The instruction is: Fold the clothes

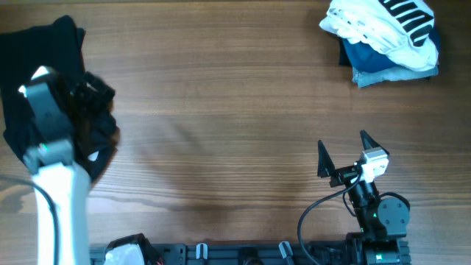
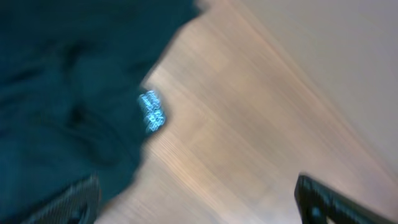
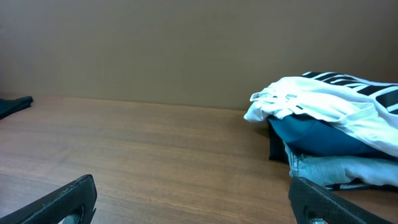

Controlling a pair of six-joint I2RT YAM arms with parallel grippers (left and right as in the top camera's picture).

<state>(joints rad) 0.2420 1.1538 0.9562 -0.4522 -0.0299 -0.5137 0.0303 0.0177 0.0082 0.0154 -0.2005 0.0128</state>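
A dark garment [image 1: 40,81] lies crumpled at the table's far left; it fills the upper left of the blurred left wrist view [image 2: 68,93], with a pale label [image 2: 152,112] on it. My left gripper [image 1: 92,110] hovers over its right edge, open and empty, with bare table between the fingers [image 2: 196,199]. A stack of folded clothes [image 1: 386,37], white and striped on top of blue and denim, sits at the far right corner and shows in the right wrist view [image 3: 329,130]. My right gripper [image 1: 344,151] is open and empty near the front right [image 3: 193,199].
The wooden table [image 1: 235,125] stretches between the dark garment and the stack. The arm bases and a black rail [image 1: 243,254] line the front edge. My left arm's white link [image 1: 59,206] crosses the front left corner.
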